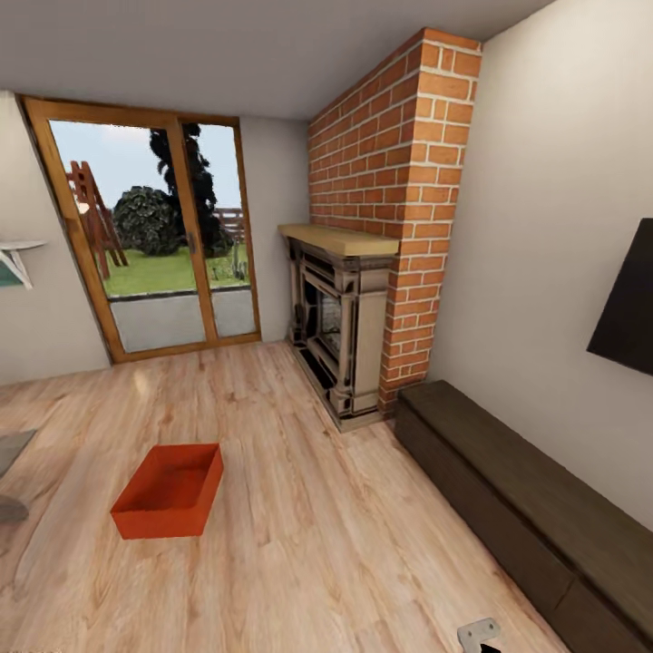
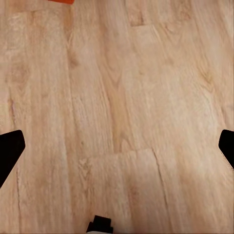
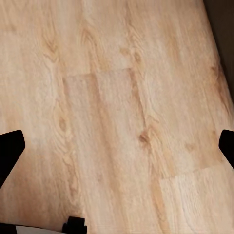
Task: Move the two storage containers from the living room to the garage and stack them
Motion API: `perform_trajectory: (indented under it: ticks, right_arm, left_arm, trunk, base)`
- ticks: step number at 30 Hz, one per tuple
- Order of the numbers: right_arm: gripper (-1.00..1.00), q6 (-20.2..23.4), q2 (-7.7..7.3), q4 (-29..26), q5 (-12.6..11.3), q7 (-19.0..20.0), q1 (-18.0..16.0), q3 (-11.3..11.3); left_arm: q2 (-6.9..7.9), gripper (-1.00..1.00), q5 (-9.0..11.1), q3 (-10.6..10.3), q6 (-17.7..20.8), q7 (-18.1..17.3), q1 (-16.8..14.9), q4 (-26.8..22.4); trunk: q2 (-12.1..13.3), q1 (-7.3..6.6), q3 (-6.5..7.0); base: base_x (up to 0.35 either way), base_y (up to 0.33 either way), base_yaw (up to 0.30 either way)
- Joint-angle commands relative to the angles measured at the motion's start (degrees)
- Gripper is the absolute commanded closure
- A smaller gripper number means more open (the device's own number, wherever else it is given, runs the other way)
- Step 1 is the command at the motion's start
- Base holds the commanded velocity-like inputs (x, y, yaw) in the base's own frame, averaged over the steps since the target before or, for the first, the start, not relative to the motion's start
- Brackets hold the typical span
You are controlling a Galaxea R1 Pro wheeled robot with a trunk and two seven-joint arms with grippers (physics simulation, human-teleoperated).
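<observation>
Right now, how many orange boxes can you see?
1. The orange box sits open and empty on the wooden floor, left of the fireplace. The left wrist view catches its corner. A second box may be out of sight.

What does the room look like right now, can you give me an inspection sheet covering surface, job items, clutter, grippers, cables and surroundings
Surface: light wood-plank floor, bare around the bin.
Job's things: one red-orange storage container sits upright and empty on the planks, left of centre in the head view; its corner shows at the left wrist view's edge. A second one: nothing seen.
Clutter: nothing seen.
Grippers: left gripper and right gripper both open, fingers spread wide over bare planks, holding nothing.
Cables: nothing seen.
Surroundings: brick fireplace, long dark chest along the right wall, glass patio door to a garden, dark wall screen.
</observation>
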Motion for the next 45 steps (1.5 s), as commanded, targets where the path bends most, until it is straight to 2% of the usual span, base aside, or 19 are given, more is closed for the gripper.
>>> perform_trajectory:
  ticks: [1,22,45]
  right_arm:
    - [-1.00,-0.4,0.00,0.2,0.2,-0.2,-0.1,0.4]
    - [-1.00,-0.4,0.00,0.2,0.2,-0.2,-0.1,0.4]
    - [-1.00,-0.4,0.00,0.2,0.2,-0.2,-0.1,0.4]
  left_arm:
    - [-0.01,-1.00,0.0,0.0,-0.4,0.1,-0.1,0.3]
    - [-0.06,-1.00,0.0,0.0,-0.4,0.1,-0.1,0.3]
    - [-0.01,-1.00,0.0,0.0,-0.4,0.1,-0.1,0.3]
  trunk:
    - [-0.1,0.07,-0.09]
    - [-0.1,0.07,-0.09]
    - [-0.1,0.07,-0.09]
  base:
    - [0.328,-0.117,0.281]
    - [0.328,-0.135,0.279]
    - [0.325,-0.163,0.016]
